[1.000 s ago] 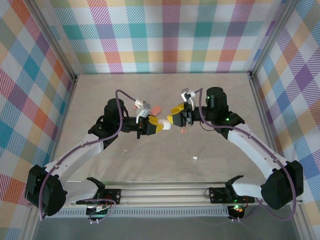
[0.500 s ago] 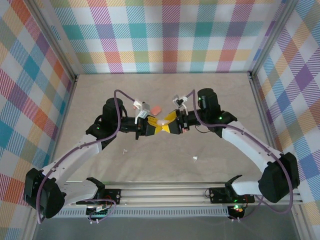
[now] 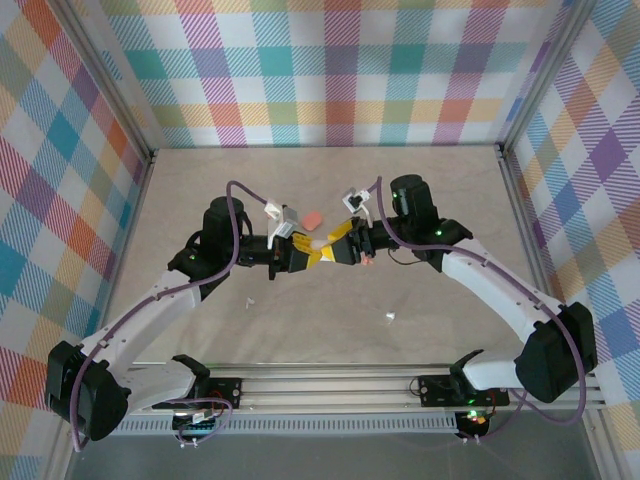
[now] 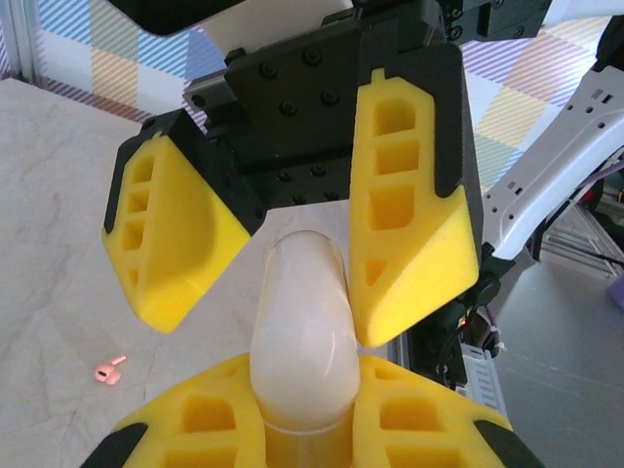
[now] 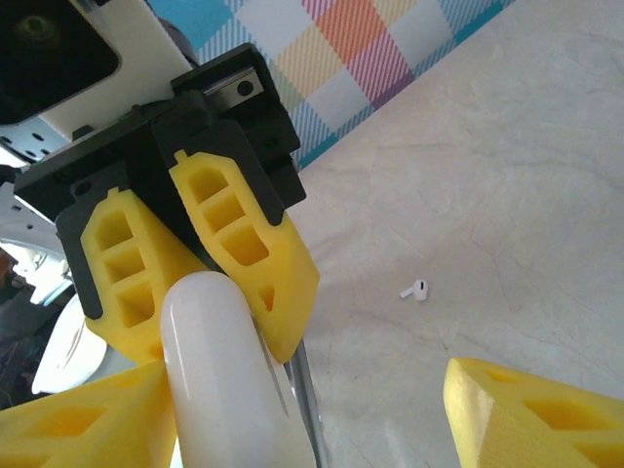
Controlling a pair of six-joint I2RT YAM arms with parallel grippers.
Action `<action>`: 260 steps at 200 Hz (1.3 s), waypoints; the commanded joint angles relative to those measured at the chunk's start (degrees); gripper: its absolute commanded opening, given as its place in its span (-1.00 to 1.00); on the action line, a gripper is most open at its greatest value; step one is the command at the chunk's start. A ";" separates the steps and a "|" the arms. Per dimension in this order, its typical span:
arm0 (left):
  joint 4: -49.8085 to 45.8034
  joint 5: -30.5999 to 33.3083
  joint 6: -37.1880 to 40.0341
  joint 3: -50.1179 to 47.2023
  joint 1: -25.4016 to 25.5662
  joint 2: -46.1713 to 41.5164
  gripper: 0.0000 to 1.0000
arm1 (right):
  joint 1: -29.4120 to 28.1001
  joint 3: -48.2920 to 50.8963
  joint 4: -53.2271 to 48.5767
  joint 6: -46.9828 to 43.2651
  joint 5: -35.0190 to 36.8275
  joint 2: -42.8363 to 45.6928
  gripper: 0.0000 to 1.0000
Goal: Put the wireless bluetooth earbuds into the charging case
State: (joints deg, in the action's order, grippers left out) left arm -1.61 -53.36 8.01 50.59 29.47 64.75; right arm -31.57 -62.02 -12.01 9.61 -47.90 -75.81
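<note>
**White case now bracketed by both grippers**

Your left gripper (image 5: pixel 210 322) is pinching the white pill-shaped plastic charging case (image 4: pixel 302 331) by one end, holding it up off the beige stone-patterned bench (image 3: pixel 450 190). Over the last second your right gripper (image 4: pixel 288 302) has been swinging in from beside the case. Its yellow foam fingers are now standing spread on either side of the free end. I cannot tell whether they are touching it yet.

I am reading this as you setting up a two-handed lid opening or a handover. The case is looking shut, and no earbud is going in yet.

Things you are working with, counted from the top view:
- **Cases:** two. One is the white one in the grip; the other is a salmon-pink pebble-shaped case (image 3: pixel 312 217) lying just behind the grippers.
- **White earbuds:** two. One white earbud (image 3: pixel 390 317) is lying near the right arm, and a second white earbud (image 3: pixel 248 300) is lying near the left arm.
- **Pink earbuds:** two. One salmon-pink earbud (image 3: pixel 368 262) is lying just beside the right gripper, and a second is mostly hidden behind the left gripper's camera mount.
</note>
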 commanded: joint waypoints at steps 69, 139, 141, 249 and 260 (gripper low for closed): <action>-1.60 -4.75 2.01 1.45 0.67 -1.56 -1.00 | 2.57 -1.53 -0.42 4.63 10.19 0.32 0.40; -3.18 -0.16 -2.49 0.88 -0.24 1.67 -1.00 | 2.61 -1.24 0.01 7.20 9.74 1.96 0.43; -3.11 -0.12 -2.72 0.84 -0.28 1.80 -1.00 | 2.58 -1.26 -0.06 7.25 9.75 2.02 0.43; 1.56 6.09 -8.01 -3.66 -2.80 4.03 -1.00 | 2.59 0.86 -11.14 11.16 23.34 9.60 0.42; 1.71 6.66 -8.01 -4.23 -2.84 3.58 -1.00 | 2.57 1.81 -13.92 13.19 26.77 10.81 0.41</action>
State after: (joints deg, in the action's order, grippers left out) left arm -2.24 -48.42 0.80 48.05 27.42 69.76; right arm -29.21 -62.19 -18.79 18.70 -29.76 -68.10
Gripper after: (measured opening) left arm 0.161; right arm 0.711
